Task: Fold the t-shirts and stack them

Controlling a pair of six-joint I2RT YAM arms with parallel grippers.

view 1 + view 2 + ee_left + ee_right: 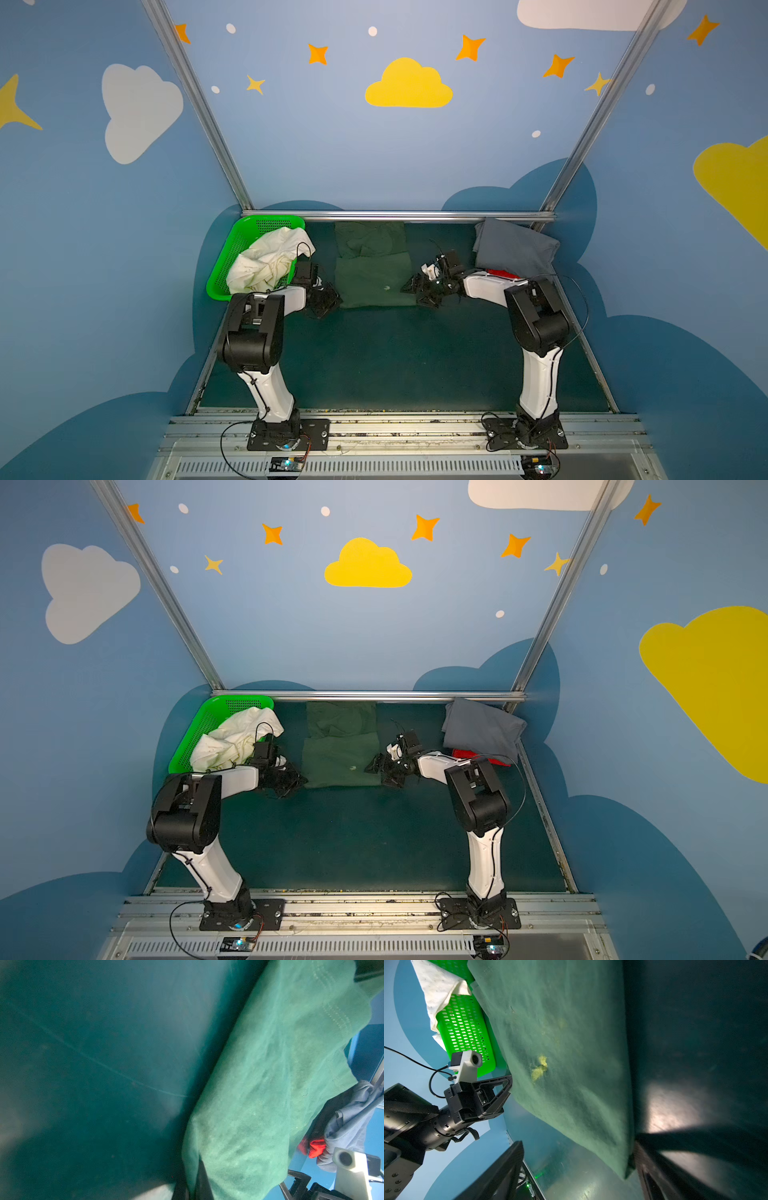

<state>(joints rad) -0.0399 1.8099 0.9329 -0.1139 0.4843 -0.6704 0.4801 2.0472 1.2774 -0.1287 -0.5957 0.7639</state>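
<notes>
Left gripper [329, 300] clamped shut on near left corner of large dark green cloth t-shirt [374, 282]. Right gripper [417, 293] jaws wide, straddling near right corner. Shirt lies mid-back on flat dark teal mat [395, 361]. Grey t-shirt [513, 251] atop bright red t-shirt [503, 273], back right. Crumpled cream-white t-shirt [270, 259] in bright green perforated plastic basket [232, 253], back left.

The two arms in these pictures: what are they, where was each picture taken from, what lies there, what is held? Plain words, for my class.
Two robot arms with pincer grippers. Wide pictures: one overhead camera head; close ones: wrist cameras. On the teal mat lies a part-folded dark green t-shirt; at the back right a grey t-shirt lies on a red t-shirt; a cream t-shirt sits in the green basket. The left gripper is shut on its near corner; the right gripper is open at the other.
</notes>
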